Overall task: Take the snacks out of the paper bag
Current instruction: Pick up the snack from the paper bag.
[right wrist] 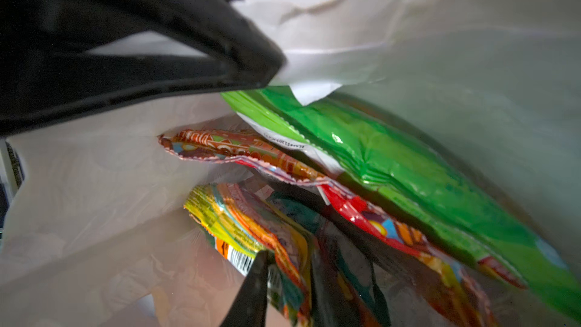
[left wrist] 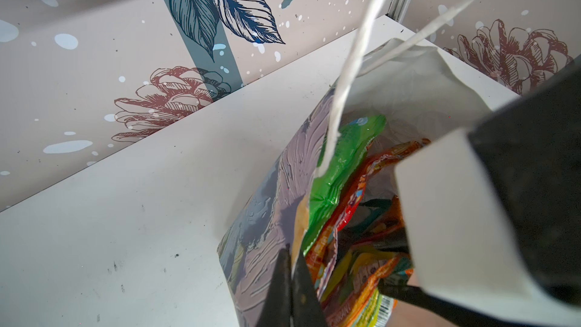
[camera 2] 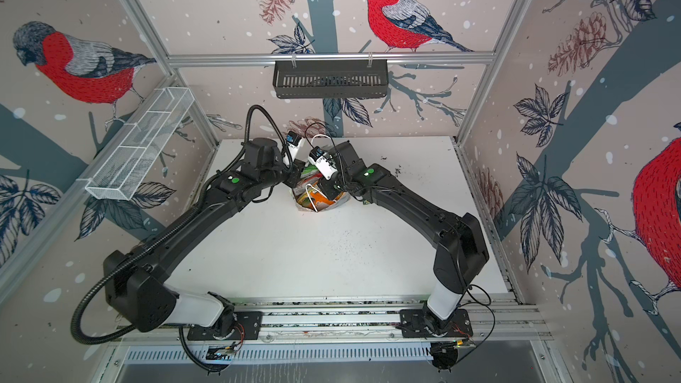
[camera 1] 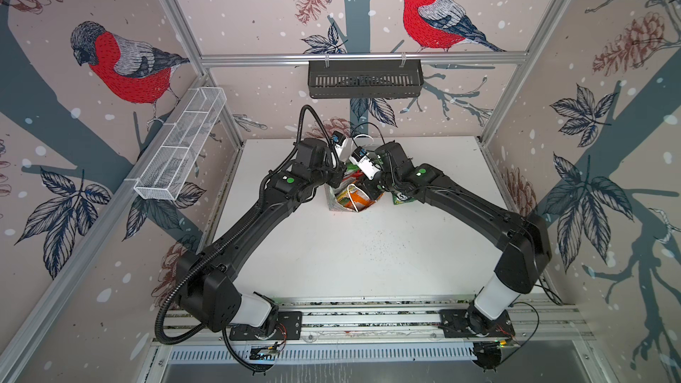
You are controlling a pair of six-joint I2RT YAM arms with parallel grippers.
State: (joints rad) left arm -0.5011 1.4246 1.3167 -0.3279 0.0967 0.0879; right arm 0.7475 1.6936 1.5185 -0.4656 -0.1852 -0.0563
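Note:
The floral paper bag (camera 1: 337, 203) stands upright mid-table, seen in both top views with both arms meeting over it. My left gripper (left wrist: 294, 265) is shut on the bag's rim (left wrist: 298, 215), beside a white cord handle (left wrist: 345, 73). My right gripper (right wrist: 289, 281) is down inside the bag, its fingers closing on either side of the orange-yellow packet (right wrist: 251, 215). A bright green packet (right wrist: 408, 158) and a red one (right wrist: 352, 209) stand behind it, with a teal one (right wrist: 292, 206) between. Another green packet (camera 1: 401, 197) lies on the table beside the bag, mostly under my right arm.
A black slotted tray (camera 1: 365, 79) hangs on the back rail and a white wire basket (camera 1: 180, 145) on the left rail. The white table (camera 1: 350, 259) stretches from the bag to the front rail. The back wall is close behind the bag.

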